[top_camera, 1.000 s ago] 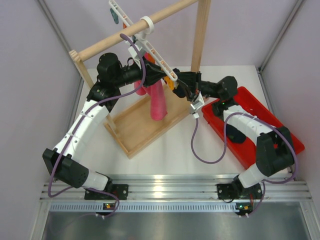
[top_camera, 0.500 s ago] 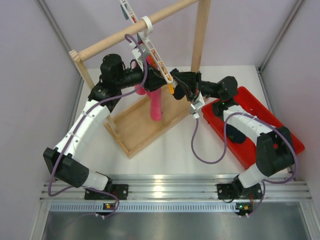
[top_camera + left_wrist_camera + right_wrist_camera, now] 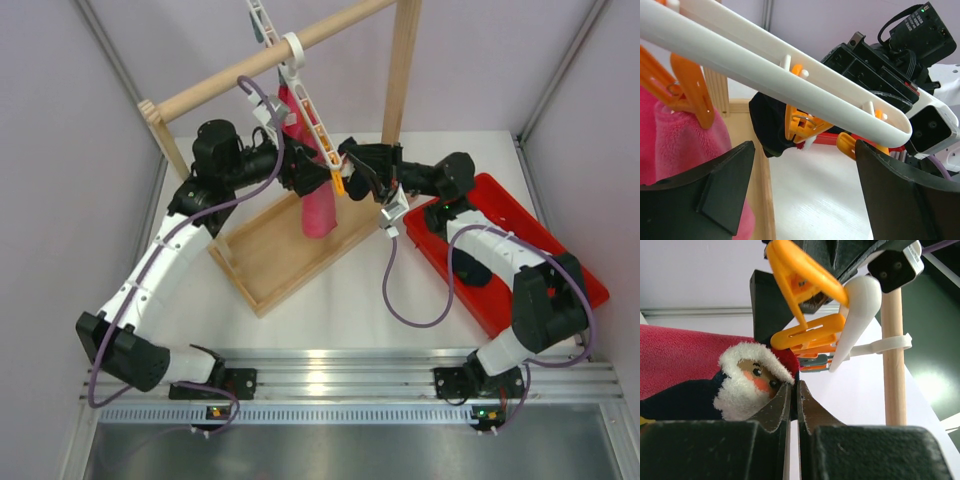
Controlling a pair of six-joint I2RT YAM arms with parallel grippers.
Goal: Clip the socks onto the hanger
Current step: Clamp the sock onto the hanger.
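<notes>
From above, you see the hanger (image 3: pixel 303 100) hanging tilted by its ring on the wooden rail (image 3: pixel 215 85). The pink cloth (image 3: pixel 318 210) hangs under it. The left gripper (image 3: pixel 322 178) and the right gripper (image 3: pixel 350 168) meet at its lower end. Their black bodies cover the clips there, so you cannot read the fingers. A dark shape, the other sock (image 3: pixel 470 270), lies in the red tray (image 3: pixel 560 260), half under the right arm.

In the left wrist view, the left fingers stand wide apart with nothing between them. Above them an orange clip (image 3: pixel 799 125) touches the sock (image 3: pixel 765 125). Whether it bites the fabric is hard to see.

In the right wrist view, the right fingers are pressed together on the sock's red edge. The pinch itself is partly hidden.
</notes>
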